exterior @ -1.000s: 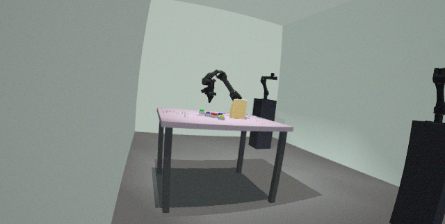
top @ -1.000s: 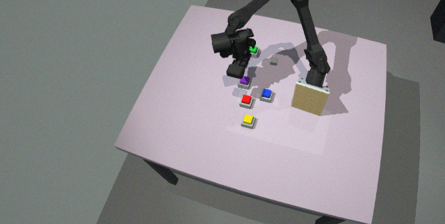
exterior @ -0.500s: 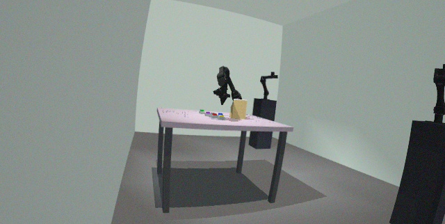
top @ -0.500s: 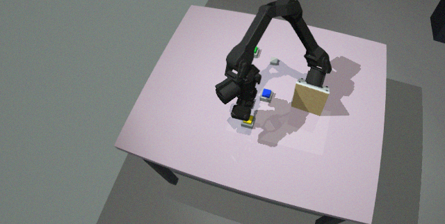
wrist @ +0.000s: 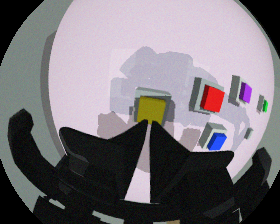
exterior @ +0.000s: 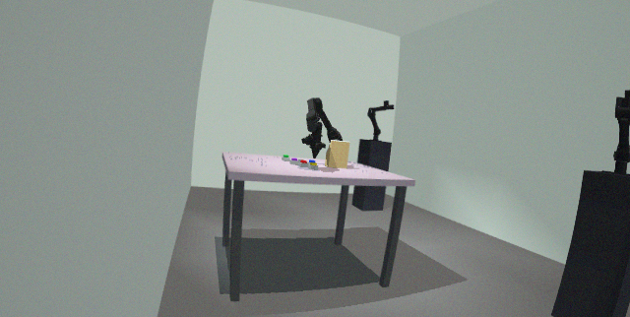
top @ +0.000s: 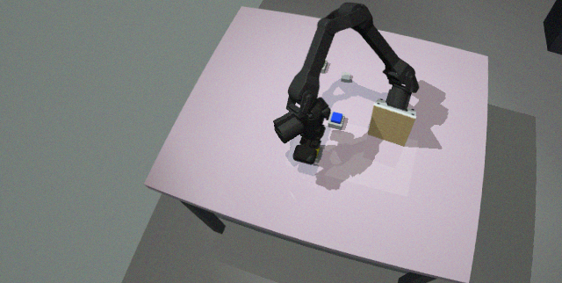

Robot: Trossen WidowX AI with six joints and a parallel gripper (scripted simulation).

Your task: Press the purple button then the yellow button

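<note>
Now black parallel-jaw gripper (wrist: 149, 125), fingers closed on nothing, hung directly over square yellow push-button (wrist: 151, 107); contact unclear. Judged: yellow press remained; purple press unverifiable.

A pale pink table (top: 246, 98) on dark legs carries a tan box (top: 390, 126) on its right part, which serves as the arm's mount. Left of the box sits the blue button (top: 336, 118) in its grey housing, and nearer, further left, a sliver of the yellow button (top: 318, 151) shows beside the black tool above it. In the wrist view the yellow button (wrist: 152, 107), red button (wrist: 212, 99), blue button (wrist: 217, 140), purple button (wrist: 245, 92) and green button (wrist: 263, 104) lie apart on the tabletop, and a small grey block (top: 347, 76) rests further back.
</note>
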